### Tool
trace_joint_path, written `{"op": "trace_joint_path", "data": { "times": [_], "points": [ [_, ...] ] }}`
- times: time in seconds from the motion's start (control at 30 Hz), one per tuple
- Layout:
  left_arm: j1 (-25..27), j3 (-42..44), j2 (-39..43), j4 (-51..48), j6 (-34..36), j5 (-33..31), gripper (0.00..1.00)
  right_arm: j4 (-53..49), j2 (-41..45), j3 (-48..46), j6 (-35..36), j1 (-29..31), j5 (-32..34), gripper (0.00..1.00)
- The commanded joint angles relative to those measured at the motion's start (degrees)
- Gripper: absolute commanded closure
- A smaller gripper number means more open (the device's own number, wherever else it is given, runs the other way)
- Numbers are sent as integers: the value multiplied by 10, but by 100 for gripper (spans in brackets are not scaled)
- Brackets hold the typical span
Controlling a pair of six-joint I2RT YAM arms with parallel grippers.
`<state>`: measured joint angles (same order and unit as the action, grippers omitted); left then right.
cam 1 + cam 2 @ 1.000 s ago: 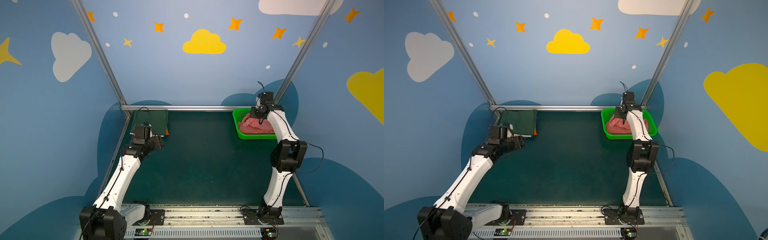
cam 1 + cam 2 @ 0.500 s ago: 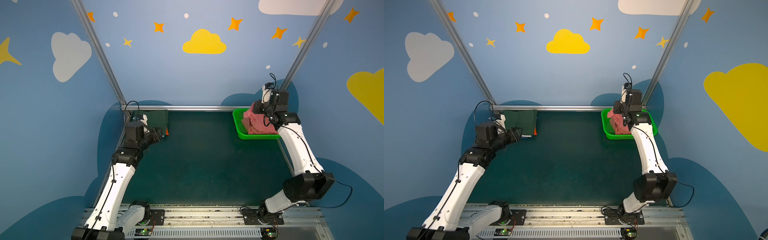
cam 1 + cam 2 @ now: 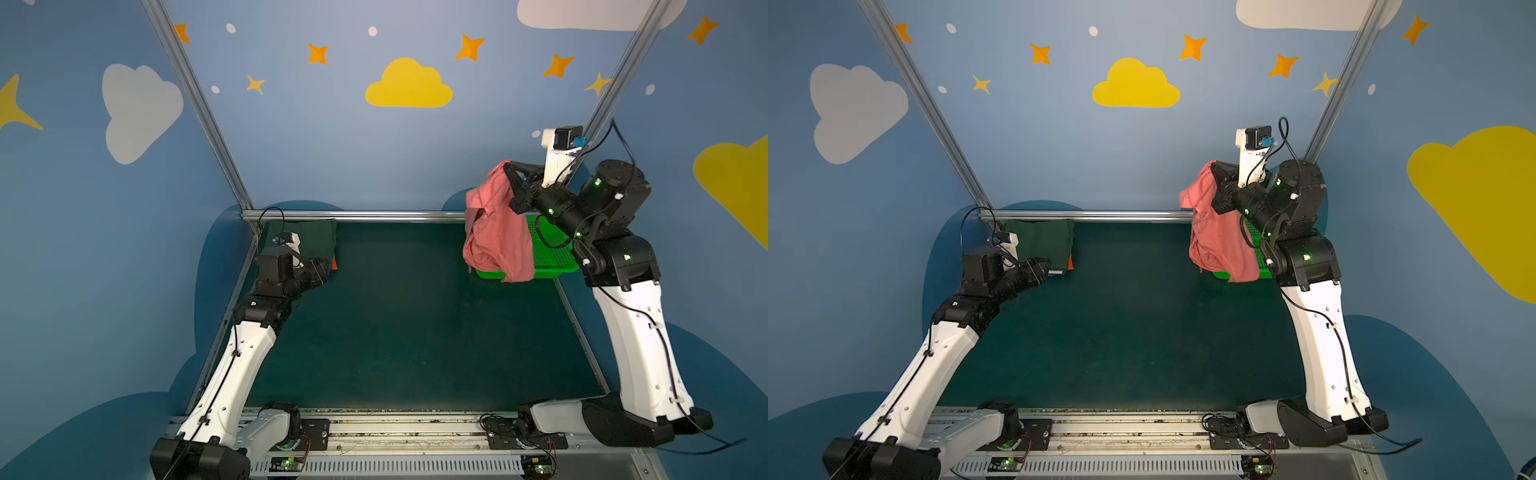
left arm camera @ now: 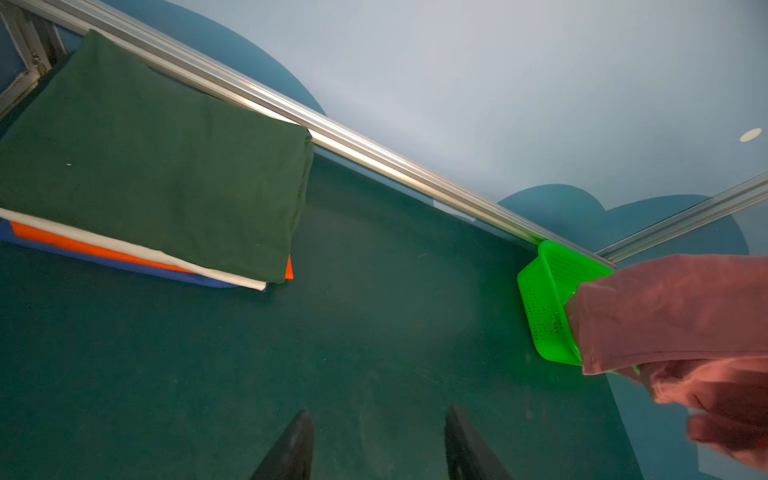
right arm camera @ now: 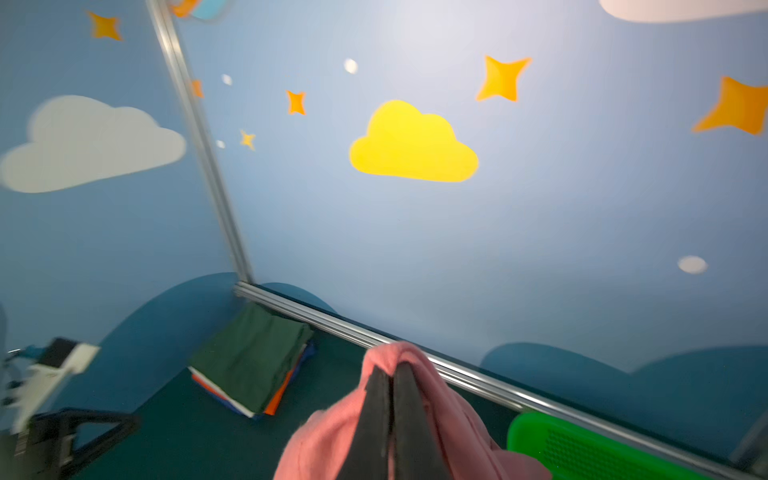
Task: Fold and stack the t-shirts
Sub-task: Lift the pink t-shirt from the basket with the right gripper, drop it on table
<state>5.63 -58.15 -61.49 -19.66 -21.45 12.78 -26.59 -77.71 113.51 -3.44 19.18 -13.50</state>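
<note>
The dark green mat [image 3: 395, 332] is bare across its middle, and I judge the spreading will have to happen there. The salmon-pink t-shirt [image 3: 494, 232] hangs in the air over the mat's far right corner. Its long axis points straight down, and its bunched lower end dangles in front of the green basket [image 3: 548, 253].

The folded stack [image 4: 158, 174], dark green on top of white, orange and blue, sits in the far left corner.

The right gripper [image 5: 392, 370] is clamped tight on the shirt's topmost fold. I can't make out whether that is collar or shoulder, because the wrist view is smeared. The left gripper [image 4: 378, 419] hovers just beside the stack with its jaws parted and nothing between them. It is well apart from the shirt, which lies off to its right.

The cloth looks soft, limp and creased; the basket is rigid perforated plastic.
</note>
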Motion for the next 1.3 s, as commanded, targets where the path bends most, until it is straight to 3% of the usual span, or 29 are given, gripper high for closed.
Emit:
{"op": "trace_joint_path", "data": {
  "times": [0.0, 0.2, 0.37, 0.57, 0.97, 1.13, 1.27],
  "points": [
    [-2, 8, 11, 15, 8, 18, 49, 13, 20, 41, 0, 44, -68, 100],
    [-3, 25, 29, 23, 10, 14, 50, -15, 24, 14, 13, 109, -87, 100],
    [-3, 30, 28, 31, 8, 19, 52, -43, 33, -45, 52, 142, 17, 100],
    [-2, 28, 20, 31, 6, 26, 52, -49, 50, -35, 85, 170, 80, 100],
    [-3, 32, 31, 29, 7, 23, 52, -11, 44, -54, 102, 292, 114, 100],
    [-3, 32, 35, 24, 11, 14, 52, 7, 3, -101, 67, 334, 89, 100],
    [-4, 30, 39, 16, 13, -2, 53, 63, -32, -189, -8, 346, 59, 100]
  ]
}}
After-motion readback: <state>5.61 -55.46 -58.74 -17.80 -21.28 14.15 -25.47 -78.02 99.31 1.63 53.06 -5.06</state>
